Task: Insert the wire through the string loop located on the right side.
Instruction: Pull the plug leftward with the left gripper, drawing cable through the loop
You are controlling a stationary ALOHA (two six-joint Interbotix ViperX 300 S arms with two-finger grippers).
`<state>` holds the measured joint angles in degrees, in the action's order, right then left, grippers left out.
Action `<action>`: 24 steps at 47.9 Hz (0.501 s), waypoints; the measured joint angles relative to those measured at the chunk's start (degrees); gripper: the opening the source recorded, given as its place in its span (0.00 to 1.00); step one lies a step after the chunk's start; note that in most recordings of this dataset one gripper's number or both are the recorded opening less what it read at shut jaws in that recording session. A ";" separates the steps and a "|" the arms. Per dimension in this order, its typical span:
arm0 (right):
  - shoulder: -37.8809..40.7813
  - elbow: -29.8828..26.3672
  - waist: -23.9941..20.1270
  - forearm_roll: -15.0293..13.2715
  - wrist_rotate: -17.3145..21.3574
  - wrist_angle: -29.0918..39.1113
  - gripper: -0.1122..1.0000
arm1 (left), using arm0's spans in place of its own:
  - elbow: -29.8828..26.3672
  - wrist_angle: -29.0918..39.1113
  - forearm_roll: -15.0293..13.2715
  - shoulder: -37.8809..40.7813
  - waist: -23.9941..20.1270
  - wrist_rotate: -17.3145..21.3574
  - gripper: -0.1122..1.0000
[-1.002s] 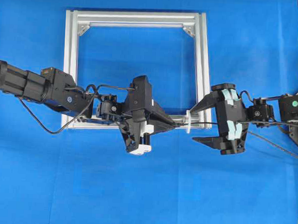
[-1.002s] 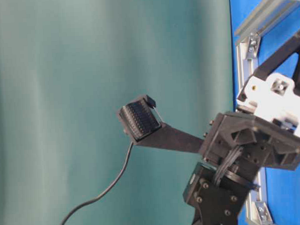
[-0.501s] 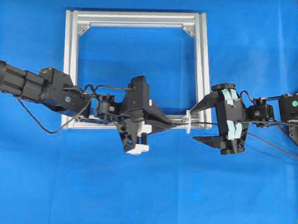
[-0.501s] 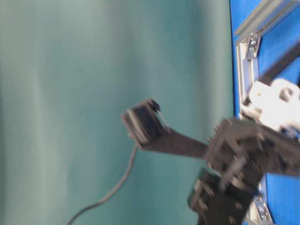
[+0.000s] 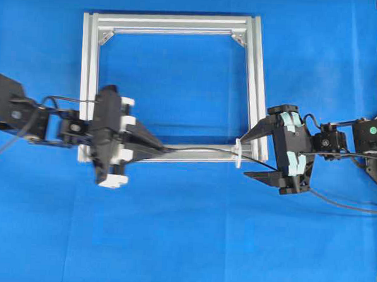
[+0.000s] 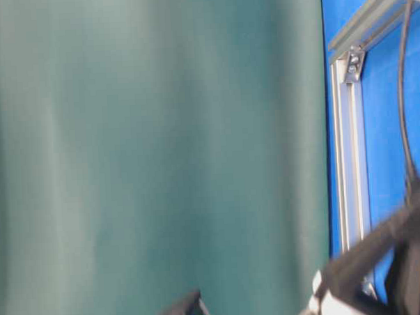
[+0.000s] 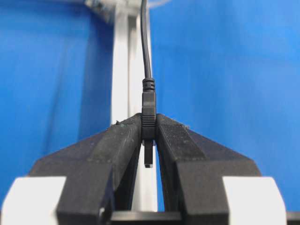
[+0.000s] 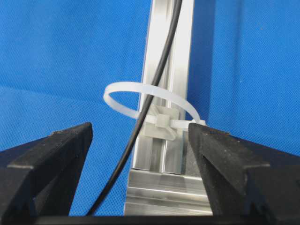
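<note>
The silver square frame (image 5: 176, 21) lies on blue cloth. A small white string loop (image 5: 238, 154) sticks out at its lower right corner; in the right wrist view the string loop (image 8: 123, 87) rings the thin black wire (image 8: 160, 75), which passes through it. My left gripper (image 5: 168, 150) is over the frame's bottom bar, shut on the wire's plug (image 7: 148, 123). From there the wire (image 5: 201, 149) stretches right, through the loop and off to the right edge. My right gripper (image 5: 250, 154) stands open, one finger on each side of the loop, holding nothing.
The frame's bottom bar (image 7: 123, 70) runs straight ahead under the left jaws. A teal curtain (image 6: 154, 146) fills the table-level view, where the left arm shows only as a blur. My right arm comes in from the right edge.
My left gripper has slid left along the bottom bar, away from the loop, drawing the wire further through it. The right gripper has stayed in place, open.
</note>
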<state>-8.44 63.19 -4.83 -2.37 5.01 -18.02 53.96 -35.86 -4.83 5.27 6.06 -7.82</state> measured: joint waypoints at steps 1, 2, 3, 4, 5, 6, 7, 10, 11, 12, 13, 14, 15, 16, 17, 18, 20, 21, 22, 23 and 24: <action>-0.09 0.00 0.00 0.00 0.09 0.00 0.79 | 0.97 0.00 0.00 -0.53 0.09 -0.35 0.15; 0.00 0.00 0.00 0.09 0.18 0.00 0.79 | 1.85 0.00 0.00 -1.05 0.00 -0.62 0.15; -0.09 0.00 0.00 0.09 0.18 0.00 0.79 | 3.08 0.00 0.00 -1.67 0.09 -0.97 0.15; -0.09 0.00 0.00 0.00 0.18 0.00 0.79 | 3.87 -0.09 0.00 -2.11 0.09 -1.23 0.15; -0.09 0.00 0.00 0.09 0.18 0.00 0.79 | 4.57 -0.09 0.00 -2.46 0.00 -1.41 0.15; -0.09 -0.09 0.00 0.00 0.26 0.00 0.79 | 5.27 -0.09 0.00 -2.81 0.00 -1.67 0.15; -0.09 -0.09 0.00 0.09 0.26 0.00 0.79 | 6.06 -0.09 0.00 -3.25 0.00 -1.93 0.15; -0.09 -0.18 0.00 0.09 0.26 0.00 0.79 | 8.53 -0.09 0.00 -4.66 0.09 -2.72 0.15; -0.09 -0.18 0.00 0.09 0.35 0.00 0.79 | 9.32 -0.18 0.00 -5.19 0.09 -2.90 0.15; -0.09 -0.18 0.00 0.09 0.44 0.00 0.79 | 10.11 -0.18 0.00 -5.71 0.09 -2.90 0.15; -0.09 -0.18 0.00 0.00 0.53 0.00 0.79 | 10.72 -0.26 0.00 -6.15 0.09 -2.90 0.15; 0.00 -0.26 -0.09 0.00 0.53 0.00 0.79 | 11.43 -0.26 0.00 -6.59 0.18 -2.90 0.15; -0.09 -0.26 0.00 0.09 0.53 0.09 0.79 | 12.22 -0.35 0.00 -7.21 0.26 -2.90 0.15; -0.09 -0.26 0.00 0.00 0.62 0.00 0.79 | 12.74 -0.35 0.00 -7.73 0.35 -2.90 0.15; -0.09 -0.26 0.00 0.09 0.79 0.00 0.79 | 13.36 -0.35 0.00 -8.26 0.53 -2.90 0.15; 0.00 -0.26 -0.09 0.09 0.88 0.09 0.79 | 13.89 -0.44 0.00 -8.70 0.62 -2.90 0.15; -0.09 -0.26 -0.09 0.09 0.97 0.09 0.79 | 15.03 -0.44 0.00 -9.76 0.88 -2.90 0.15; -0.09 -0.26 0.00 0.09 0.97 0.09 0.79 | 15.56 -0.44 0.00 -10.28 0.97 -2.90 0.15; -0.09 -0.26 -0.09 0.00 1.05 0.09 0.79 | 16.17 -0.44 0.00 -10.90 1.05 -2.90 0.15; -0.09 -0.26 -0.09 0.09 1.05 0.09 0.79 | 16.79 -0.44 -0.09 -11.60 1.23 -2.90 0.15; -0.09 -0.26 0.00 0.00 0.97 0.00 0.79 | 17.31 -0.44 0.00 -12.22 1.32 -2.90 0.15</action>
<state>-8.53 62.93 -4.83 -2.37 5.98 -18.02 71.28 -36.30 -4.83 -6.94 7.38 -10.72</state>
